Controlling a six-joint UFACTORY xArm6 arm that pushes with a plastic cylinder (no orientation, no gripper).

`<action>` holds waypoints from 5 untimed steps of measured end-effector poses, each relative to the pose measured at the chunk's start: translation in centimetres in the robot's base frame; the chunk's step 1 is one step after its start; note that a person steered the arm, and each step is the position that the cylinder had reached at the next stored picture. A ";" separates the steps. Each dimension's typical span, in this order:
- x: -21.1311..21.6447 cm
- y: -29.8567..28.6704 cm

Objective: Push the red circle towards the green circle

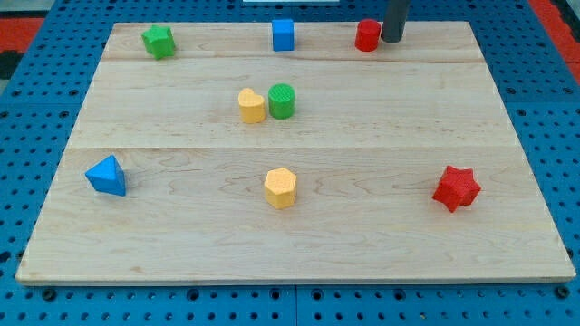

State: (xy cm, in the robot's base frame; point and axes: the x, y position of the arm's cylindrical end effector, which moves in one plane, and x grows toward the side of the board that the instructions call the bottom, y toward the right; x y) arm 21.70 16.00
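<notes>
A pale wooden board, made of 3 planks laid across the view, is shown resting on a blue perforated table. 8 small blocks are distributed over it, and 1 dark rod enters from the view's top.

The rod is seen near the board's top edge, right of centre; my tip is placed just beside the right side of the red circle, touching it or very nearly so. No gripper is carried by the arm, so no open or closed state can be reported.

A red star is located near the view's right, low on the board, well apart from the other blocks. A blue triangular block is found near the left edge at a similar height. A yellow hexagonal block lies between these 2, near the board's middle.

A green star-like block is set in the top left corner. A blue cube stands at the top edge, between that block and the red circle.

The green circle is positioned on the 2nd plank, below and to the left of the red circle and well apart from it. A yellow block of rounded outline is pressed against its left side.
</notes>
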 end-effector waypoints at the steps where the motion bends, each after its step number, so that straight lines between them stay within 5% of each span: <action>1: -1.9 -0.6; 5: 8.2 -12.4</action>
